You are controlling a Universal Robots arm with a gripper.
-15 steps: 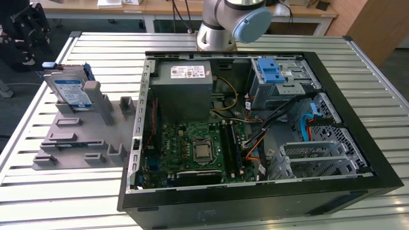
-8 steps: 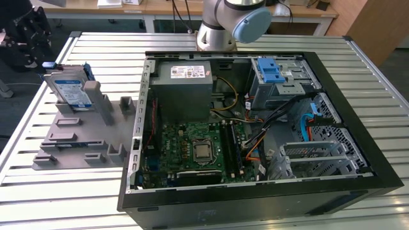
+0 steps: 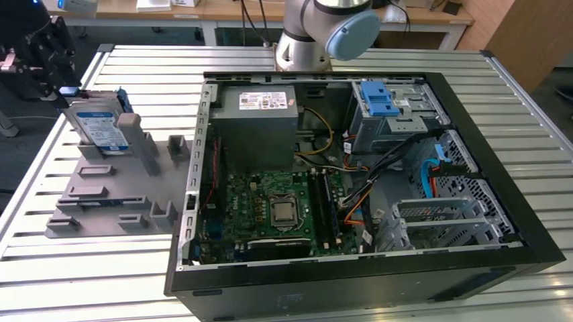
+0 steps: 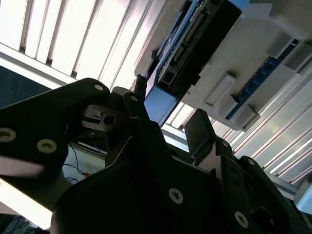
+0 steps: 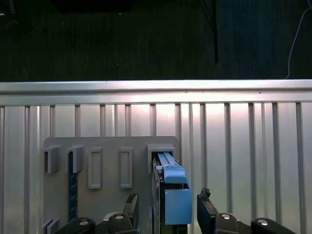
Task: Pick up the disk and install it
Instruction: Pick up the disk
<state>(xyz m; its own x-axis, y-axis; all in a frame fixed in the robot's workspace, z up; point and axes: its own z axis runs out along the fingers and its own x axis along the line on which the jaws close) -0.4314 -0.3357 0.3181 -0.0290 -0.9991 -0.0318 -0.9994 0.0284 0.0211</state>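
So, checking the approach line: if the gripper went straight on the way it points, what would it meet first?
Probably the disk, standing on edge in the grey holder: in the first wrist view the open gripper straddles its blue end. Depth is unclear.

My arm [image 3: 302, 40] silver-grey with a pale blue joint cap [image 3: 352, 33], my gripper [image 5: 168, 196] matte black, silver screws [image 4: 176, 195] dotting it

No text can be made out. In the exterior view, a blue-and-white label is carried by the disk [image 3: 96, 127], which is stood upright in the grey rack [image 3: 117, 201] at the exterior view's left. A white sticker [image 3: 263, 100] is borne by the power-supply box [image 3: 259, 134] inside the computer case [image 3: 358, 272]. The print on both is too small to be read.
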